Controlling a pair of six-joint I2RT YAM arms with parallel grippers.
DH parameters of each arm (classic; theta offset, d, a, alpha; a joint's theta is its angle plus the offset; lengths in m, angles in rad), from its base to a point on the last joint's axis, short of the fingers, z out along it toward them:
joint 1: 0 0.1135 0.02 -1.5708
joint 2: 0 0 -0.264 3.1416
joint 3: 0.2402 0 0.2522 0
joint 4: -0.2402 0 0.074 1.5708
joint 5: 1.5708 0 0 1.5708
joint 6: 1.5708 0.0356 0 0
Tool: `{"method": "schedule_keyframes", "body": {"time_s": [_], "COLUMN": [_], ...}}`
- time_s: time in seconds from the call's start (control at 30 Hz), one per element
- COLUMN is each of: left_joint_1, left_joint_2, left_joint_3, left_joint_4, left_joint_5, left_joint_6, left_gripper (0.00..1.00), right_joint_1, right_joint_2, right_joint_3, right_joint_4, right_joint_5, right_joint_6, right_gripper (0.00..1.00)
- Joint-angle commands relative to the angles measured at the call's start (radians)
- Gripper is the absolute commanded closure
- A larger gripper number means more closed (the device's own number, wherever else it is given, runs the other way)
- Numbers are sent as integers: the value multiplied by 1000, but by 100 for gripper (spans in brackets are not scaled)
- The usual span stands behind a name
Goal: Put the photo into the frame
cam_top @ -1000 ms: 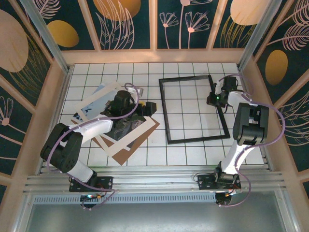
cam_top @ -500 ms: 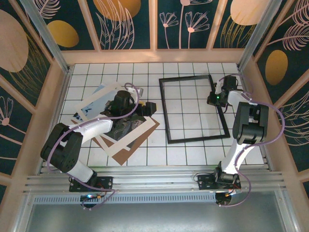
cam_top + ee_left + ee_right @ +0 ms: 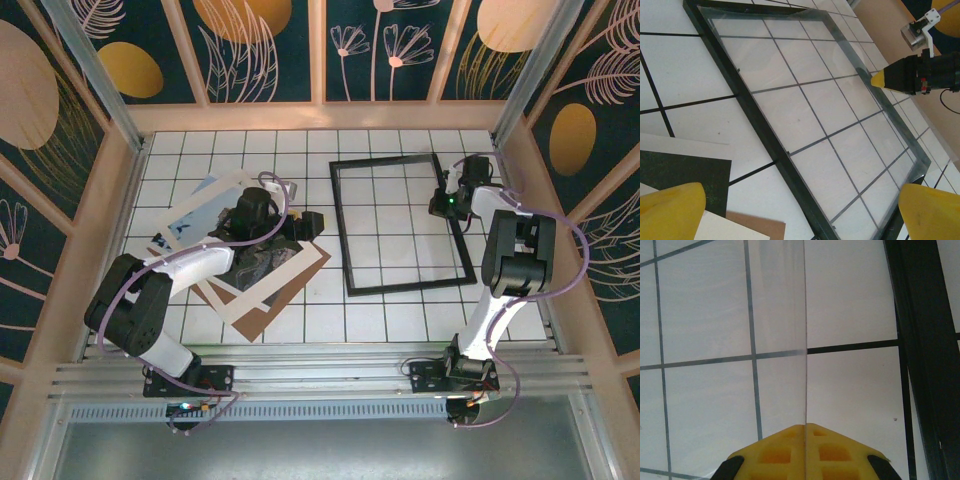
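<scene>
Tiled table [image 3: 400, 322], frame [image 3: 338, 232] unmoved, right claw [image 3: 441, 207] still shut

White tiled tabletop [image 3: 400, 320] with dark grout lines under your left claw [image 3: 308, 224], dark teal wall panels [image 3: 265, 60] with gold discs and pale leaf outlines beyond it, wood posts [image 3: 317, 50] between them, aluminium rail [image 3: 320, 372] on its near side, soft even light.

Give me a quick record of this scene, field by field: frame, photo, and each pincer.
frame: flat on the tiled table, no photo in it
photo: left of the frame, stacked with mat and backing board
left pincer: open, above that stack, facing the frame
right pincer: shut, at the frame's right rim
</scene>
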Motion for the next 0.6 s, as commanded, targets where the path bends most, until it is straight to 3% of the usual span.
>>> {"method": "schedule_keyframes", "body": {"time_s": [0.0, 0.57], "left_joint_1": [-5, -5], "left_joint_2": [16, 20], "left_joint_3": [20, 26], "left_joint_4": [-8, -8], "left_joint_5": [0, -1], "left_joint_6": [21, 21], "left_gripper": [1, 1], "right_joint_1": [-7, -11], "right_joint_2": [6, 5], "right_joint_3": [27, 32], "right_joint_4": [-4, -11], "right_joint_5": [32, 40], "right_joint_6": [-22, -32], "right_gripper": [100, 100]}}
